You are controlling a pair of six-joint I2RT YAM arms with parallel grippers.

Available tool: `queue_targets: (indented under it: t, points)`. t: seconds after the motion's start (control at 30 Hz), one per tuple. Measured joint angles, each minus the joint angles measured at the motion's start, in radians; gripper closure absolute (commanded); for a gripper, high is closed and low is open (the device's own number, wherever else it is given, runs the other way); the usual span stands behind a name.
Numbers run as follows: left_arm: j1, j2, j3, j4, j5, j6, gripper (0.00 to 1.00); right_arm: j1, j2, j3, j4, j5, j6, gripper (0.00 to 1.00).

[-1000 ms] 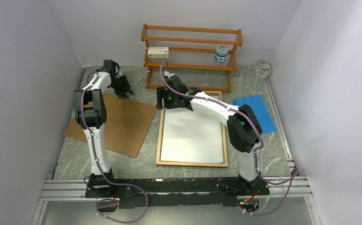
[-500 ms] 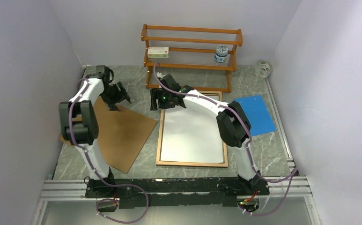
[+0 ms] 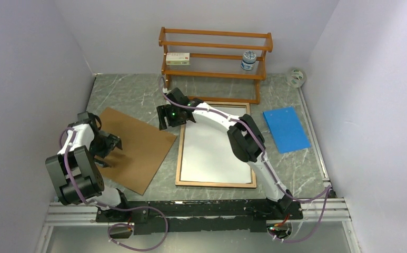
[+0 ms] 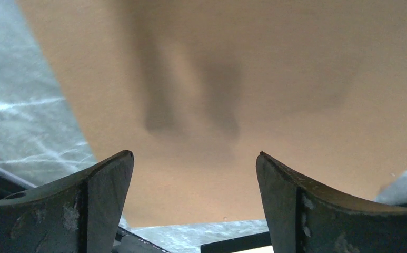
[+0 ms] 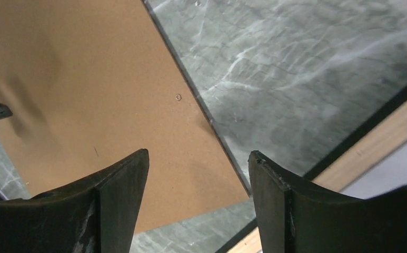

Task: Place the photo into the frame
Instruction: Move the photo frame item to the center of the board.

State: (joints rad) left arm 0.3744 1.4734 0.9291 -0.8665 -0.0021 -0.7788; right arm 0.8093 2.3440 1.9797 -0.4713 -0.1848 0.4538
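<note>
Brown board [image 3: 135,147] (flat), blue sheet [image 3: 285,128]

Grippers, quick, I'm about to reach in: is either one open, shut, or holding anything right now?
Left gripper: open, holding nothing.
Right gripper: open, holding nothing.

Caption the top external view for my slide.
White photo lies in the frame; left hand and right hand, both open, hover at the brown board.

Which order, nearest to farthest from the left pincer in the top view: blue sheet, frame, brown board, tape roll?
From the left pincer:
1. brown board - right under it, on the left side.
2. frame - centre, to the pincer's right.
3. blue sheet - right side, beyond the frame.
4. tape roll - far right back corner.
</note>
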Motion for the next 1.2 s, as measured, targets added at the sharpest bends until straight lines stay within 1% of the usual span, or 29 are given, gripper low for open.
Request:
queue_targets:
  t: [0.2,0.47,0.63,0.9,0.97,1.0,1.07,1.2]
  points:
    - [0.043,-0.063,-0.101,-0.007,-0.045,-0.075,0.06,0.021,0.069,0.053,-0.018,-0.005,-0.032,0.18]
    - [0.048,-0.091,-0.189,-0.013,-0.13,-0.176,0.06,0.019,0.106,0.095,-0.027,-0.011,-0.061,0.17]
    - [0.048,-0.095,-0.198,-0.023,-0.171,-0.214,0.06,0.018,0.116,0.106,-0.027,-0.024,-0.069,0.16]
    - [0.081,-0.096,-0.223,0.013,-0.126,-0.204,0.06,0.014,0.125,0.118,-0.024,-0.068,-0.099,0.16]
    - [0.091,-0.095,-0.228,0.02,-0.111,-0.198,0.06,0.013,0.127,0.118,-0.019,-0.095,-0.109,0.18]
    - [0.096,-0.095,-0.232,0.025,-0.104,-0.193,0.07,0.012,0.128,0.118,-0.017,-0.11,-0.112,0.19]
    - [0.107,-0.106,-0.253,0.05,-0.08,-0.183,0.11,0.012,0.131,0.118,-0.013,-0.151,-0.117,0.23]
    - [0.115,-0.13,-0.288,0.094,-0.04,-0.168,0.13,0.001,0.144,0.133,-0.021,-0.226,-0.13,0.3]
